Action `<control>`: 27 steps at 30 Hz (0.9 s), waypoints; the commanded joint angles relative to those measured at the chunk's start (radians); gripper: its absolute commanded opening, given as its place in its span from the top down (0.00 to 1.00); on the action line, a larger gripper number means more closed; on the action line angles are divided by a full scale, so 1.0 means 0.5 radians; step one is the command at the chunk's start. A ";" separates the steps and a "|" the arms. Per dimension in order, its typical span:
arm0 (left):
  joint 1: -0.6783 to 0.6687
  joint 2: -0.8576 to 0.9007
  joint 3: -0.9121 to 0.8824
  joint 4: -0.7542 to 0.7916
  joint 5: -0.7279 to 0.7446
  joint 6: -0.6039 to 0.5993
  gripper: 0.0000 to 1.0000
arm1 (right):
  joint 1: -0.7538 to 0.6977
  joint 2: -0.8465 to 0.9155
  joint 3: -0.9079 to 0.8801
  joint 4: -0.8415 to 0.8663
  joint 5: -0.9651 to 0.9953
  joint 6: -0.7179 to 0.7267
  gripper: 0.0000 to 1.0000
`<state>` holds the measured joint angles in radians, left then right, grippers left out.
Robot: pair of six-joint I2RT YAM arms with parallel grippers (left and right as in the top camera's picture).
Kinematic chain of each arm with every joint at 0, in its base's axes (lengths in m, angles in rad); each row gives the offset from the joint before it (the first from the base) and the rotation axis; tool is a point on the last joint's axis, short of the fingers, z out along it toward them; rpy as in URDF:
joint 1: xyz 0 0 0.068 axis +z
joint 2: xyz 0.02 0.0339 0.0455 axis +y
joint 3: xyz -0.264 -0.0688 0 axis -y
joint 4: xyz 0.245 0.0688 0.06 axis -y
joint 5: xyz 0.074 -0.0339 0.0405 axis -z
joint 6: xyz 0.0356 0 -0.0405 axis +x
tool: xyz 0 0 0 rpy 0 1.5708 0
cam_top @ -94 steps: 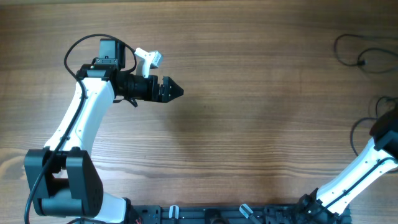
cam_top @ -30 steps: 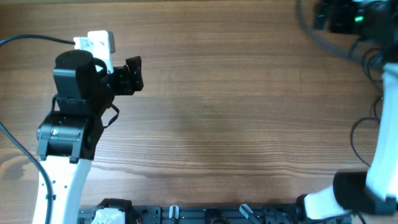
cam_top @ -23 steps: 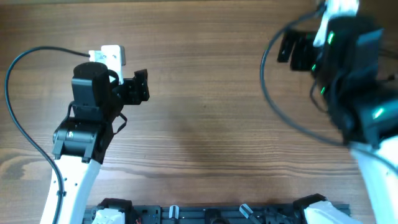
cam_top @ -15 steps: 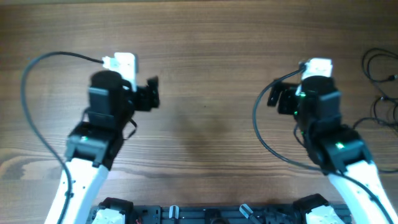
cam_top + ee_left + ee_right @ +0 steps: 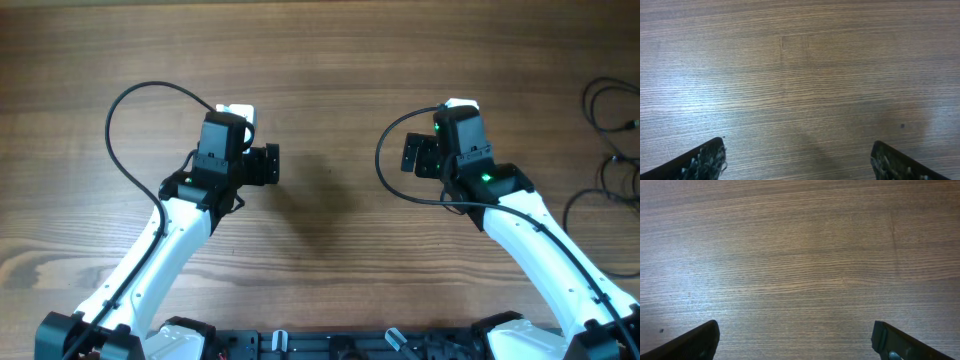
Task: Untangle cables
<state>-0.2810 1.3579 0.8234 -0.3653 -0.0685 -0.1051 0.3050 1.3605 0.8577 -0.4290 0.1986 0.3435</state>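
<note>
two arms, both reaching in from the near edge and bent toward the table middle. left gripper (image 5: 272, 165) points right and right gripper (image 5: 410, 155) points left, so they face each other across a bare gap, well apart. each wrist is held over the wood table (image 5: 330, 60); can't tell from overhead whether either touches it.

left wrist view: left gripper (image 5: 800, 162) fingers (image 5: 705, 160) sit at the bottom corners, spread wide, only wood grain between them, gripping nothing. right wrist view: right gripper (image 5: 800, 342) is the same, fingers (image 5: 700, 340) wide apart, released, nothing held.

room: the wide centre strip, the far edge and the left side are all bare wood. a thick black arm wire (image 5: 112, 125) loops out left of the left arm, and another arm wire (image 5: 380, 165) bows out beside the right wrist.

the cables (image 5: 588, 100) lie at the far right edge of the table, well apart from both grippers, partly cut off by the frame. two bunches of thin black loops: an upper one and a lower bunch (image 5: 575, 200) near the right arm's forearm. can't tell how many separate cords.

count: 2 arms, 2 grippers, 2 cable bunches.
</note>
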 commanded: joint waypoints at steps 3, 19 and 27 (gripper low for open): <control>-0.008 0.009 -0.009 0.007 -0.032 0.044 0.00 | 0.007 -0.002 -0.005 0.005 -0.027 0.008 0.00; -0.008 0.009 -0.009 0.005 -0.031 0.044 0.00 | 0.007 -0.002 -0.005 -0.010 -0.027 0.007 0.00; -0.008 -0.114 -0.014 -0.012 0.021 0.036 0.00 | 0.007 -0.002 -0.005 -0.009 -0.027 0.006 0.00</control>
<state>-0.2810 1.3556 0.8238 -0.3771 -0.0700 -0.0986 0.3050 1.3605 0.8577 -0.4328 0.1982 0.3435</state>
